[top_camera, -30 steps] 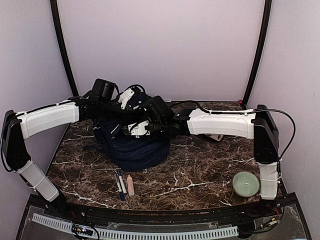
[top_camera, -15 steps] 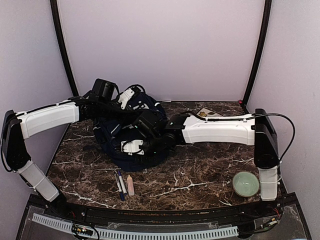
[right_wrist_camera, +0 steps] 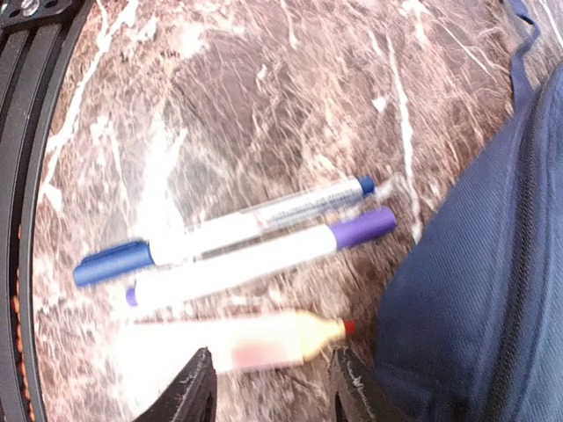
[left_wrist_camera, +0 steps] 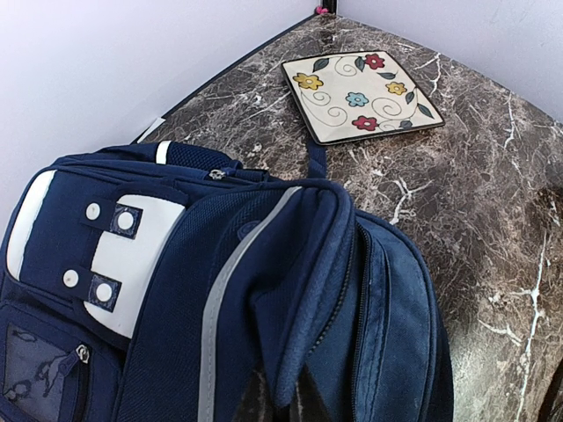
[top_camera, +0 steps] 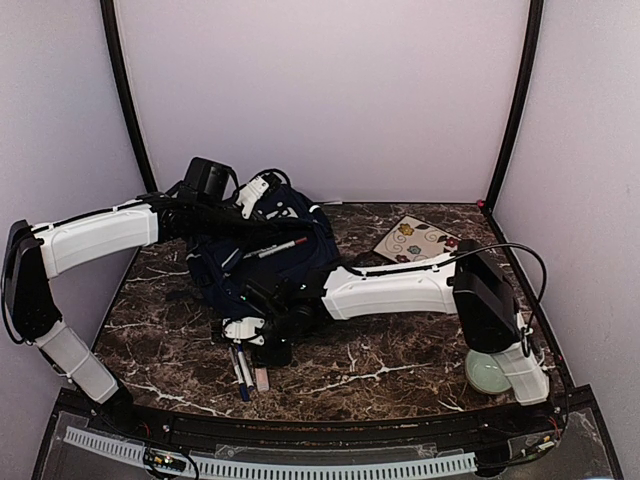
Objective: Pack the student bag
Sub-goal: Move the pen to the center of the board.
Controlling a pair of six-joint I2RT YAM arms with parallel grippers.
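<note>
The student bag (top_camera: 290,270), navy with white trim, lies at the table's back left; it fills the left wrist view (left_wrist_camera: 176,290). My left gripper (top_camera: 268,200) is shut on a fold of the bag's zip flap (left_wrist_camera: 281,400), holding the opening up. A thin white pen with a red tip (top_camera: 276,247) rests in the bag. My right gripper (top_camera: 258,355) is open and low in front of the bag. Its fingers (right_wrist_camera: 198,391) straddle a pale marker with a red tip (right_wrist_camera: 264,345). Next to it lie a purple-capped marker (right_wrist_camera: 255,262) and a blue-capped pen (right_wrist_camera: 220,233).
A square flowered plate (top_camera: 415,240) lies at the back right (left_wrist_camera: 361,92). A green bowl (top_camera: 490,372) sits by the right arm's base, partly hidden. The table's black front rail (right_wrist_camera: 22,176) runs just beyond the pens.
My right arm swung from over the bag down to the pens at the front, and its jaws widened. The white pen in the bag now shows. The left arm held still.
</note>
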